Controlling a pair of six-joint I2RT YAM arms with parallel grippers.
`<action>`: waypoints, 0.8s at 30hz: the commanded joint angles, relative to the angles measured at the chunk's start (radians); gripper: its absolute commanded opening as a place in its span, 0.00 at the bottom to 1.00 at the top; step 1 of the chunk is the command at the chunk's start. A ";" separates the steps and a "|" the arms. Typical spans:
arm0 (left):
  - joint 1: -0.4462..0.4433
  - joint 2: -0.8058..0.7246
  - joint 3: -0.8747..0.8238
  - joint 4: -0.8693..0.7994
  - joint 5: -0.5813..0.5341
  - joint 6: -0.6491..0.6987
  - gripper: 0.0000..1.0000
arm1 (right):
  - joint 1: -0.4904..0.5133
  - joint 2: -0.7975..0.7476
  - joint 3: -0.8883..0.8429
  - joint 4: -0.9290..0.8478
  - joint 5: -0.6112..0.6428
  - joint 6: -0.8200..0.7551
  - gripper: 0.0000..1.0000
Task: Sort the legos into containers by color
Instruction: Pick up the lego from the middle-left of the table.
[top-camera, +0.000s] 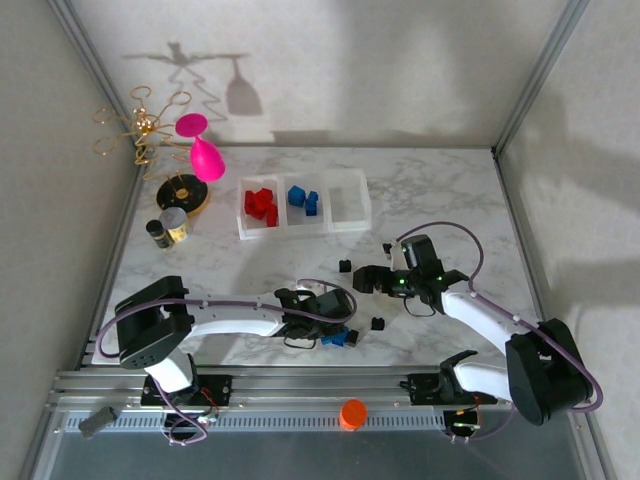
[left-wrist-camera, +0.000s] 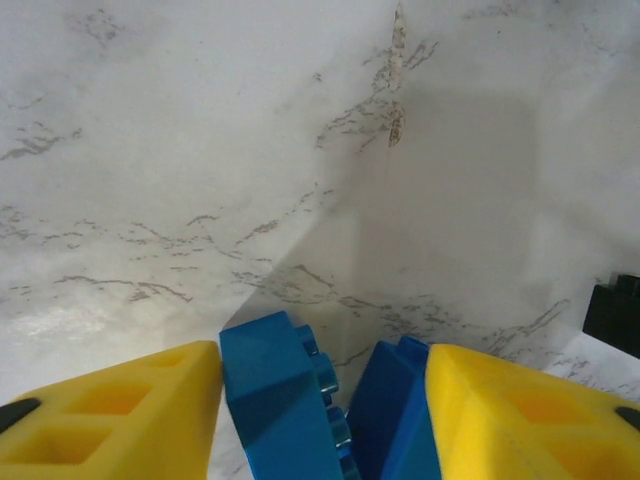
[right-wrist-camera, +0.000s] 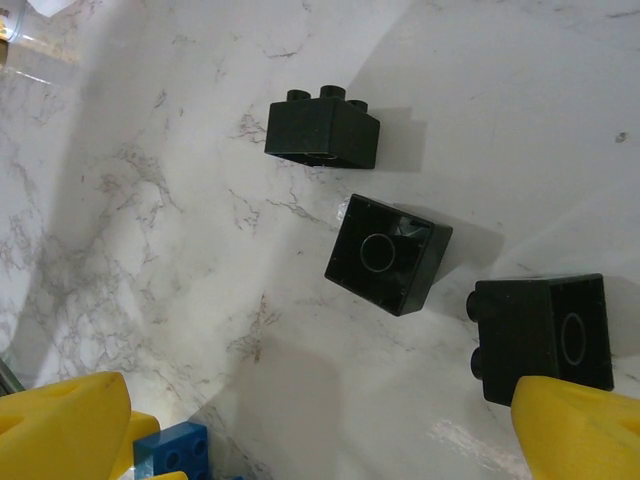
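Observation:
My left gripper (top-camera: 345, 336) sits low on the marble near the front edge, and its yellow fingers (left-wrist-camera: 120, 415) are closing around two blue legos (left-wrist-camera: 285, 400) standing side by side. My right gripper (top-camera: 368, 282) hangs open over the table's middle. Three black legos (right-wrist-camera: 388, 252) lie loose on the marble beyond its fingertips (right-wrist-camera: 575, 430), the nearest one below the right fingertip. A blue lego (right-wrist-camera: 172, 449) lies by its left fingertip. At the back, the containers (top-camera: 303, 206) hold red legos (top-camera: 260, 203) in the left bin and blue legos (top-camera: 302, 198) in the middle bin.
A pink goblet (top-camera: 200, 146) and a gold wire stand (top-camera: 140, 125) are at the back left, with two small jars (top-camera: 168, 227) in front of them. An orange cap (top-camera: 352, 412) rests on the front rail. One black lego (left-wrist-camera: 615, 315) lies right of my left gripper.

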 joint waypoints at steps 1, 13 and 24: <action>-0.010 0.030 -0.021 -0.055 -0.038 -0.089 0.51 | 0.002 0.000 -0.028 -0.043 0.018 -0.012 0.99; -0.009 0.024 -0.017 -0.095 -0.068 -0.059 0.42 | 0.000 0.004 -0.014 -0.046 0.017 -0.006 0.99; -0.006 0.009 0.007 -0.115 -0.106 -0.037 0.29 | 0.000 -0.006 -0.008 -0.030 -0.014 -0.012 0.99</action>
